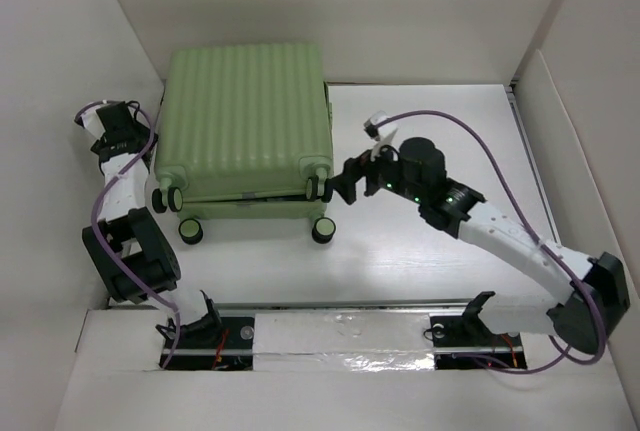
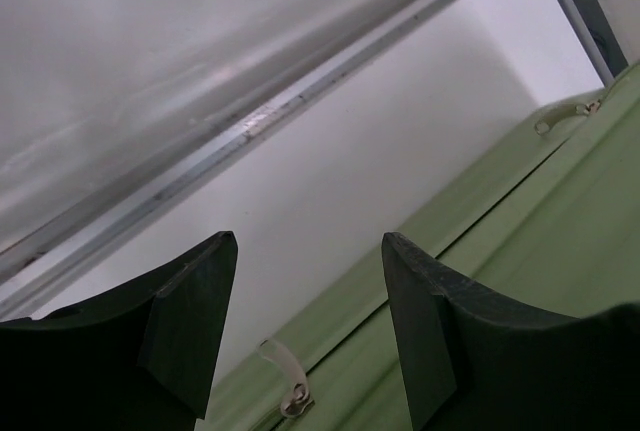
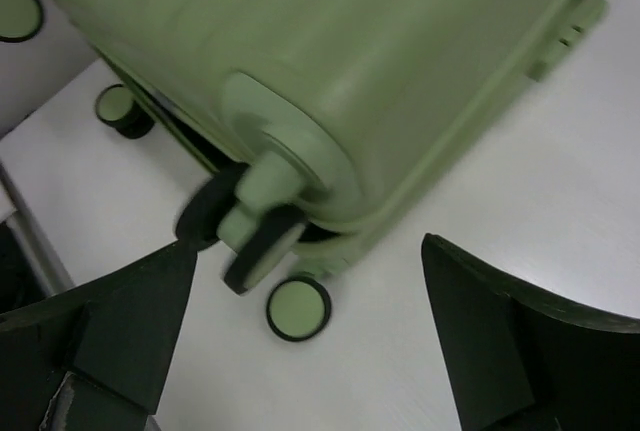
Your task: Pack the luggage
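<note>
Luggage [image 1: 245, 116] lies flat on the counter [image 1: 430, 251], back-left of your view from above, ribbed green shell up and wheels toward the arms. The upper shell sits over the lower one, with a dark seam between them along the near edge. Four casters show at that edge, two per shell; the right-hand upper caster [image 1: 320, 188] is the one to watch. Your right gripper [image 3: 310, 251] is just beside it, released, fingers spread wide with nothing between the pads. In the right wrist view that black caster [image 3: 255, 241] hangs off the shell's corner ahead of the fingers, a little blurred, and a second caster with a green hub [image 3: 298, 308] stands on the counter below it (touching or just clear of the fingers, you cannot tell from here). Your left gripper [image 2: 307, 246] sits at the luggage's left side, also released, fingers apart and holding nothing. Its view looks along the green edge, where two pale zipper pulls show, one near [image 2: 290, 381], one far [image 2: 565, 116].
</note>
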Available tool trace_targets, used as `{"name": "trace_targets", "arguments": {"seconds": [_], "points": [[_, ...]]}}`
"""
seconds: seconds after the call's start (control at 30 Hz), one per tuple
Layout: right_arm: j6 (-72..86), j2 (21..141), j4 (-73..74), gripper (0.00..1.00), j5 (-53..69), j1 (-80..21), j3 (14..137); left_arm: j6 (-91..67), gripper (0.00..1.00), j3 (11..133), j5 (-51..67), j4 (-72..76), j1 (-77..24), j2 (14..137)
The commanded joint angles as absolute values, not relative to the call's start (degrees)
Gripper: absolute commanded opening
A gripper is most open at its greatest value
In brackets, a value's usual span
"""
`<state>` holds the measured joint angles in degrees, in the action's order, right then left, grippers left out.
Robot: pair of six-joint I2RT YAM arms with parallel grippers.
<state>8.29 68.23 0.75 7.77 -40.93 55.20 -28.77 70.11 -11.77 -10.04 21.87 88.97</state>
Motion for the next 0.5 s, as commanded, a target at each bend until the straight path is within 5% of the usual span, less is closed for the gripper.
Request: {"name": "trace_targets", "arguments": {"seconds": [0.0,0.33,0.47], "points": [[6.4,73.8,-3.5,1.00,10.8,-44.4,60.3,-29.7,0.57,68.7,-6.9,-6.9,22.2,88.9],[9.3,84.6,-4.0,0.98,5.5,-46.9,62.1,-32.1,0.57,59.3,-3.6,-1.9,19.8,85.3],[10.4,80.6,-5.7,0.51,-2.5,-47.5,58.6,-35.7,0.57,54.1,2.2,-0.4,19.8,80.2]]}}
